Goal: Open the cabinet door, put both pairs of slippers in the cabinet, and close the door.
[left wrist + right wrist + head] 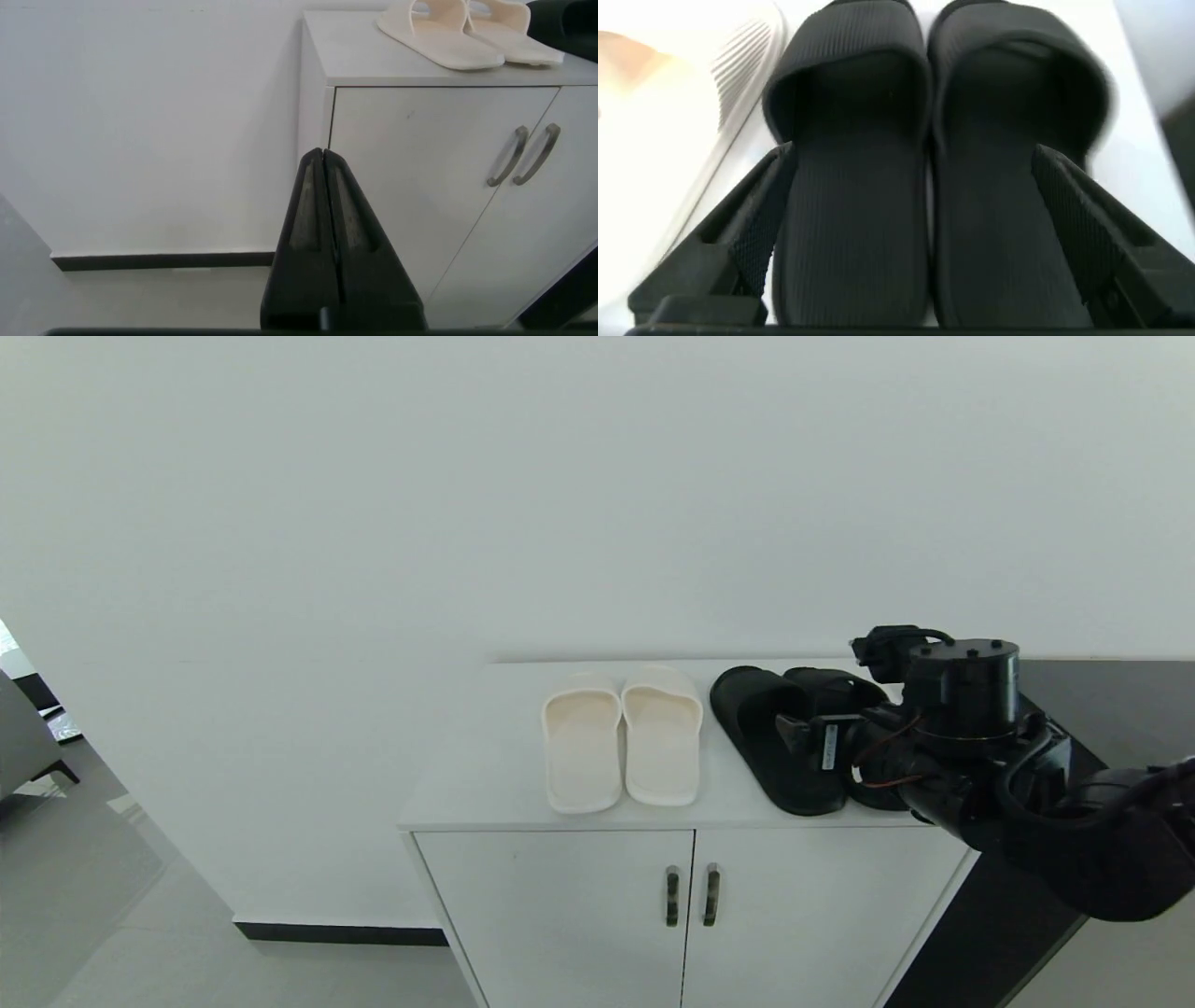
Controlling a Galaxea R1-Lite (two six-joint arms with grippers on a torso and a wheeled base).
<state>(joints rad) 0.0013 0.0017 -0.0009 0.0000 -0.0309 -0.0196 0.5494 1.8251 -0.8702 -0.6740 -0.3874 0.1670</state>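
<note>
The cabinet (471, 775) top bears two pairs side by side. The black slippers (934, 215) lie between the right gripper's (910, 154) spread fingers (747, 233). The white slippers (623, 737) lie just outside them, leftward.

White slippers (644, 747) beside black slippers (775, 747), both pairs flat atop shut white cabinet (560, 905).

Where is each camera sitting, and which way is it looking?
Head view: on the head, facing forward and down at the cabinet with white slippers and black slippers on top; the right arm shows.
Left wrist view: out by the cabinet's left side, looking along the left gripper, jaws shut, toward the doors.
Right wrist view: just over the cabinet top, looking past the right gripper, jaws open either side of the black slippers.
Shared: all three show the white slippers.
</note>
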